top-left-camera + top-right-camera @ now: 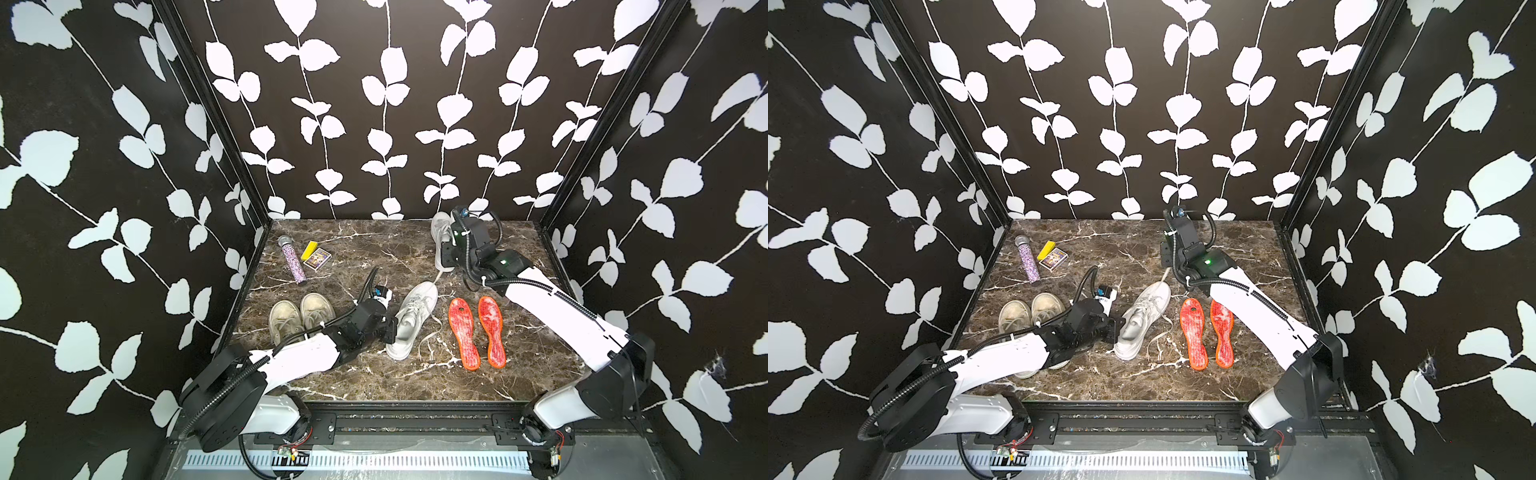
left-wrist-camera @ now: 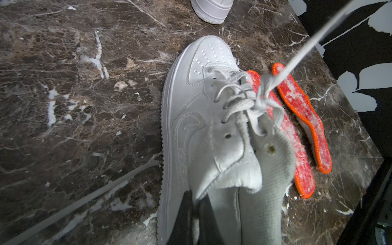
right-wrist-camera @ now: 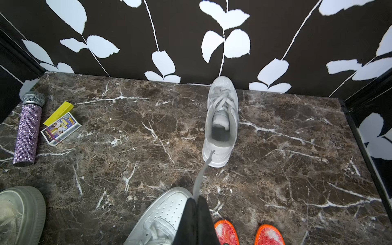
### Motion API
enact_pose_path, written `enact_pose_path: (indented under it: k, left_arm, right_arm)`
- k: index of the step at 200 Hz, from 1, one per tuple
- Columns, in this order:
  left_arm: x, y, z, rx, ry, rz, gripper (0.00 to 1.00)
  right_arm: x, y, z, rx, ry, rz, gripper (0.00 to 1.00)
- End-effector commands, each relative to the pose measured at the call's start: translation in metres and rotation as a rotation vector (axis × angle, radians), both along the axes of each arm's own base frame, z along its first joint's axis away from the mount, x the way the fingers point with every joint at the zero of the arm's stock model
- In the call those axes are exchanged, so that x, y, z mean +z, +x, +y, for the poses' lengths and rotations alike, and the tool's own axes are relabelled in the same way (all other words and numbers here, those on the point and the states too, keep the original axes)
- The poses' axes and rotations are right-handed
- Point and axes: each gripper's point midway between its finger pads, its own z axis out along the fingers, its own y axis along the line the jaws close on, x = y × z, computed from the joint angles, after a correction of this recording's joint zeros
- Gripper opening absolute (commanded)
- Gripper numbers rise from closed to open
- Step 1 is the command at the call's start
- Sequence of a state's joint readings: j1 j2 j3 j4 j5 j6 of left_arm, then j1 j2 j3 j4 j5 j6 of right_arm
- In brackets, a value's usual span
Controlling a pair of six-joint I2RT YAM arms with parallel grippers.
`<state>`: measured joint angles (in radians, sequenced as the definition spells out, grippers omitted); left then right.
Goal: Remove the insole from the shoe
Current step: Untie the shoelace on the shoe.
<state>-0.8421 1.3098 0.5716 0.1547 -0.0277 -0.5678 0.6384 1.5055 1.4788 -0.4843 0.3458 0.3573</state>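
The left gripper pinches the white sneaker at its collar. The right gripper is clamped on its lace. Two orange insoles lie beside it.

No word or number can be read with certainty. The small purple-and-yellow printed cardboard box, far left on the brown marble tabletop, carries yellow lettering too blurred to read. The white leather sneaker near the middle bears 1 stitched curved emblem on its side (no letters).

Leathery shoe, cloth lace, glossy marbled table
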Motion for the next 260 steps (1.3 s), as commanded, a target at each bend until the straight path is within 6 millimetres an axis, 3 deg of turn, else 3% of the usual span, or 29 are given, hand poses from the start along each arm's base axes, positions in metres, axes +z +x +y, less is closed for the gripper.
enact_pose_path:
  k: [1,20,33,63,68,81,96,110,128,151,203,260]
  left_arm:
    - [-0.01,-0.007,0.005,0.002,0.021,0.029,0.0]
    - [-0.01,-0.007,0.004,0.001,0.02,0.029,0.0]
    - [-0.008,-0.007,0.004,0.003,0.017,0.025,0.0]
    - [-0.006,-0.006,0.004,0.01,0.011,0.021,0.0]
    - [-0.005,-0.006,0.004,0.011,0.01,0.02,0.0]
    - [-0.006,-0.006,0.004,0.007,0.011,0.022,0.0]
    - [-0.006,-0.006,0.002,0.0,0.011,0.023,0.0]
    - [-0.005,-0.005,0.001,-0.003,0.016,0.023,0.0]
    - [-0.004,-0.005,0.0,-0.004,0.017,0.02,0.0]
    - [-0.003,-0.003,0.0,-0.001,0.016,0.019,0.0]
    - [-0.006,-0.003,-0.002,0.0,0.011,0.025,0.0]
    - [-0.008,-0.003,-0.003,0.001,0.01,0.029,0.0]
  right_arm:
    - [0.041,0.005,-0.002,-0.008,0.039,-0.09,0.0]
    - [0.048,0.008,0.009,0.035,0.06,-0.094,0.0]
    - [0.041,0.009,0.022,0.09,0.076,-0.062,0.0]
    - [0.003,0.003,0.057,0.23,0.103,0.047,0.0]
    - [-0.015,0.005,0.063,0.238,0.087,0.087,0.0]
    - [-0.036,0.004,0.073,0.258,0.061,0.134,0.0]
    - [-0.058,0.002,0.08,0.271,0.018,0.182,0.2]
    - [-0.074,-0.001,0.08,0.268,-0.04,0.223,0.44]
    - [-0.085,-0.005,0.067,0.224,-0.2,0.228,0.56]
    - [-0.096,-0.023,0.066,0.269,-0.304,0.247,0.68]
    - [-0.123,-0.079,0.071,0.416,-0.377,0.313,0.71]
    - [-0.148,-0.104,0.064,0.44,-0.418,0.37,0.69]
